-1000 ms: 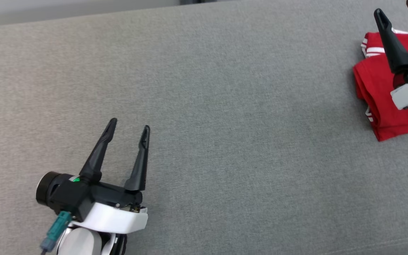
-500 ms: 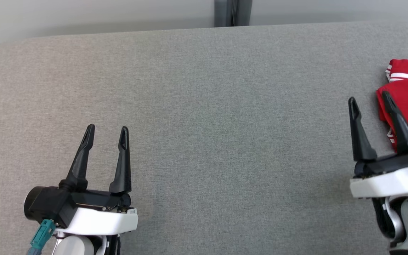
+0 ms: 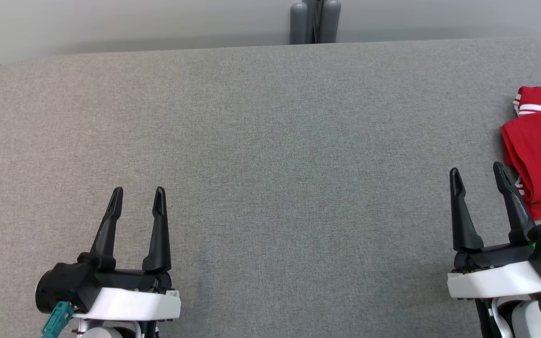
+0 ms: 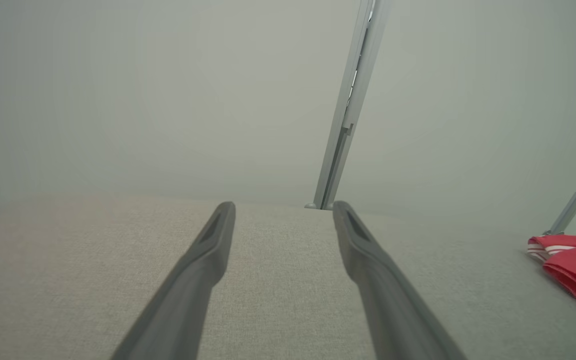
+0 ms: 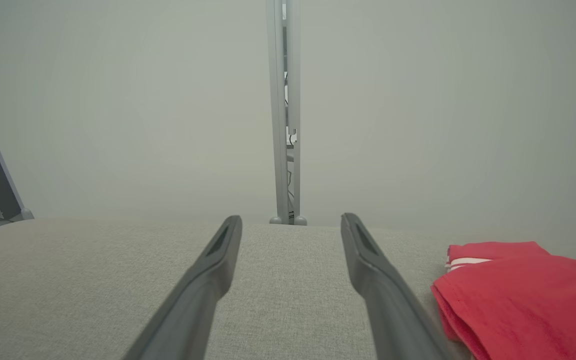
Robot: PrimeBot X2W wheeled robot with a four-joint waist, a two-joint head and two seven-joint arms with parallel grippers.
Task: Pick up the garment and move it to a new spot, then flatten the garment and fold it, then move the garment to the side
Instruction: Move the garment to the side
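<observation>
Red garment (image 3: 540, 155) lies folded at the right edge of the frame, partly cut off by it, flat on the grey desk (image 3: 270, 141). Both grippers hang low in the picture, and both are empty.

Left gripper (image 3: 138, 190) is at the lower left, jaws spread with nothing between them, well apart from the garment. Right gripper (image 3: 476, 169) is at the lower right, jaws spread too. Its outer finger (image 3: 512, 197) is just beside the garment's near left corner. Whether it touches the cloth or merely passes over it, I can't tell from the head view. In the right wrist view the cloth lies off to the right of that finger, not between the jaws.

By the look of it the fold is made and the pile is off to the side, so the job reads as nearly done. The risks from here are small.

That right finger is the one to watch. A sideways swing toward the right of the frame could catch the fold's edge, drag the layers open and spoil the fold. The cloth looks soft and light, so I judge it would slide or bunch at a light brush.

The garment also sits at the frame's right limit. How much desk lies beyond it is out of view, so a nudge that way could push it toward an edge I can't see. On the left side, no hazard in sight.
</observation>
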